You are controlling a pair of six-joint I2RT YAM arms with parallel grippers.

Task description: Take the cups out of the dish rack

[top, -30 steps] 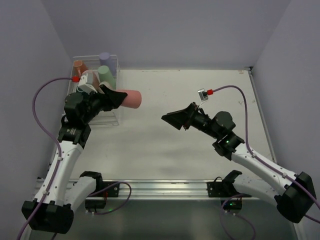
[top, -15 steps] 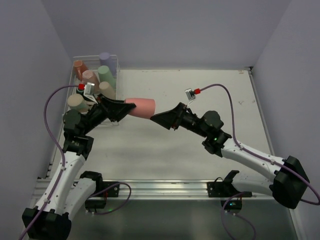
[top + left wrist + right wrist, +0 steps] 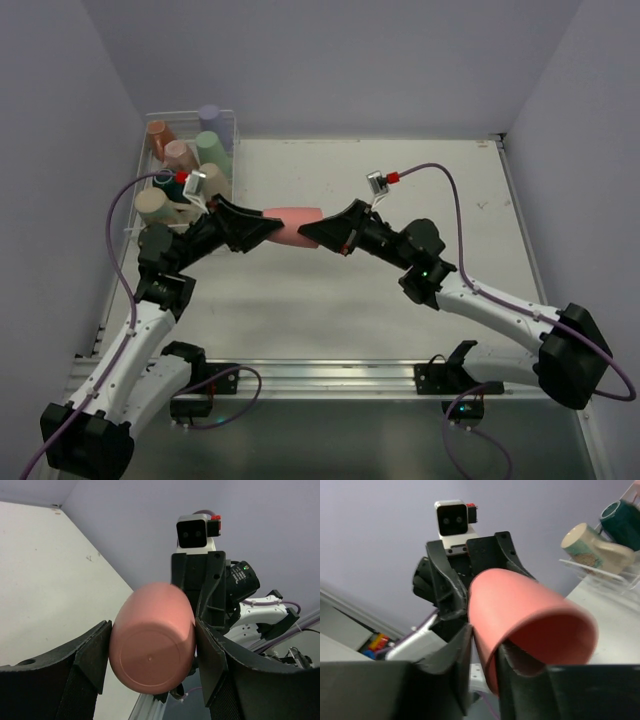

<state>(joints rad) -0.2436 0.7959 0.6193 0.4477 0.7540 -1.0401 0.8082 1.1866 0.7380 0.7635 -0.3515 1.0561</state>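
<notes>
A pink cup (image 3: 293, 226) hangs on its side above the table, held from both ends. My left gripper (image 3: 266, 229) is shut on its base end; the left wrist view shows the round bottom (image 3: 152, 645) squeezed between both pads. My right gripper (image 3: 316, 232) is shut on the open end, with one finger inside the rim (image 3: 530, 615) and one outside, pinching the wall. The dish rack (image 3: 236, 150) stands at the far left with several cups in it: purple (image 3: 209, 116), green (image 3: 211, 148), orange (image 3: 157, 133), a cream mug (image 3: 152, 205) and a dark green mug (image 3: 168, 183).
The rack's clear wall (image 3: 600, 575) shows behind the cup in the right wrist view, with the cream mug (image 3: 590, 545) and dark green mug (image 3: 622, 517) above it. Purple cables loop off both wrists. An aluminium rail (image 3: 330, 375) runs along the near edge.
My left arm carried the pink cup rightward away from the rack. My right arm swung left to meet it, and its open jaws closed on the cup's rim.
</notes>
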